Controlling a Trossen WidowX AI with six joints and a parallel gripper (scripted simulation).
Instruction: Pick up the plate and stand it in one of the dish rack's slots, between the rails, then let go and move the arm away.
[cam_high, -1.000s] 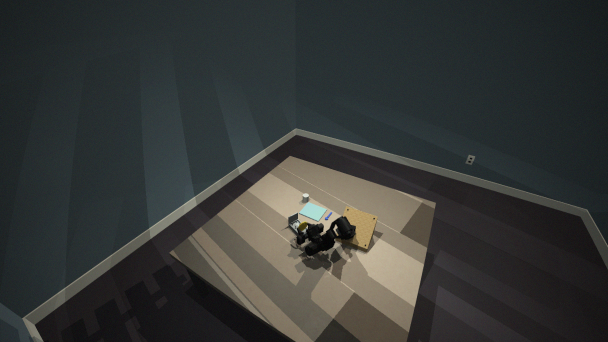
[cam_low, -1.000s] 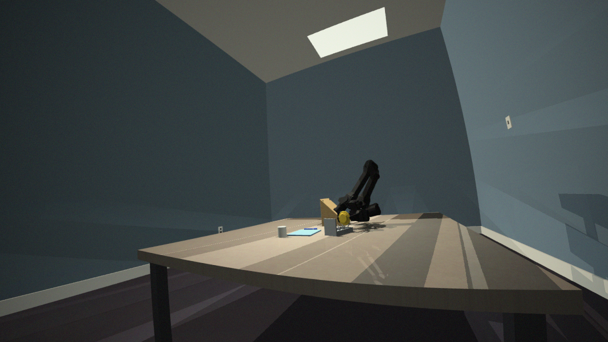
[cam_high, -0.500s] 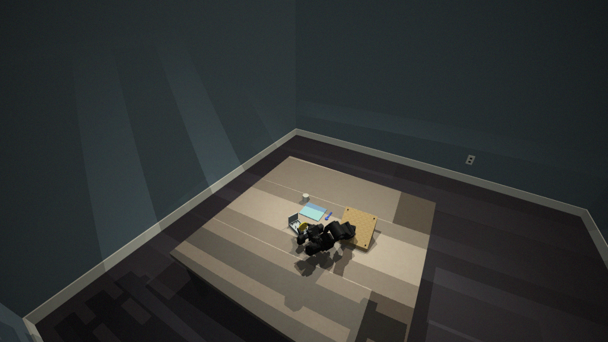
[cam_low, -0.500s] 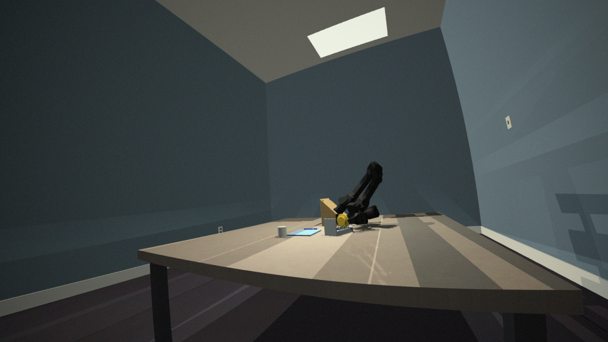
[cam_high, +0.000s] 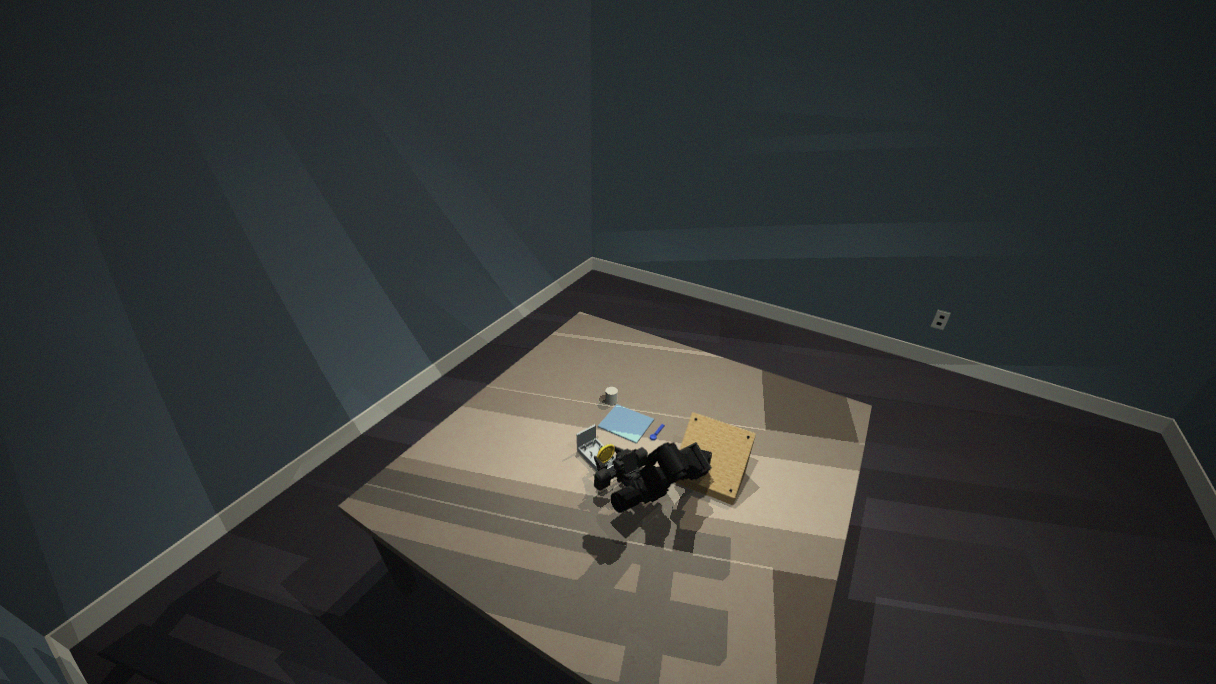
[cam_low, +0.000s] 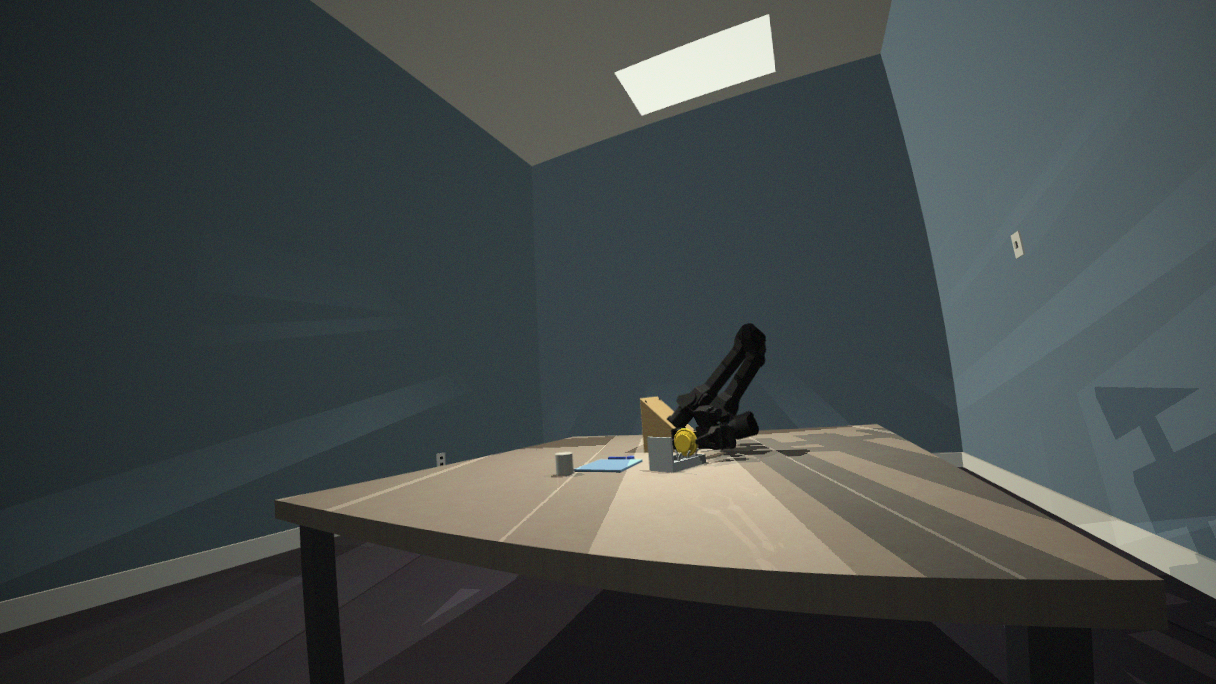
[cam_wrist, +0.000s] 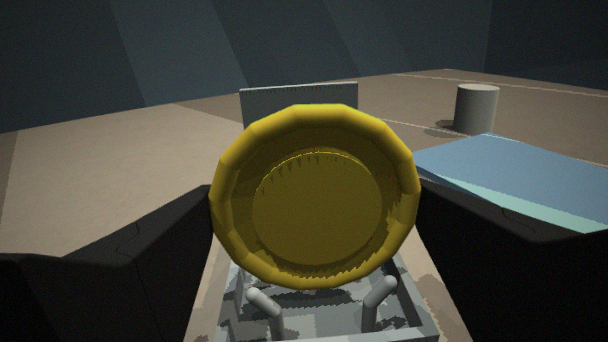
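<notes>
Gripping the yellow plate (cam_wrist: 314, 196) by opposite edges of its rim, the fingers stand wide apart and shut on it. It is held upright, face toward the wrist camera, its lower edge just above the grey dish rack (cam_wrist: 325, 312) and the two rails (cam_wrist: 265, 305). Seating it looks like a straight drop between them.

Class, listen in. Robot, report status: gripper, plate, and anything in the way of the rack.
Gripper shut on the plate. Plate upright, over the dish rack, above two rails; seating not confirmed. Cup and blue mat off to the side, not in the way.
</notes>
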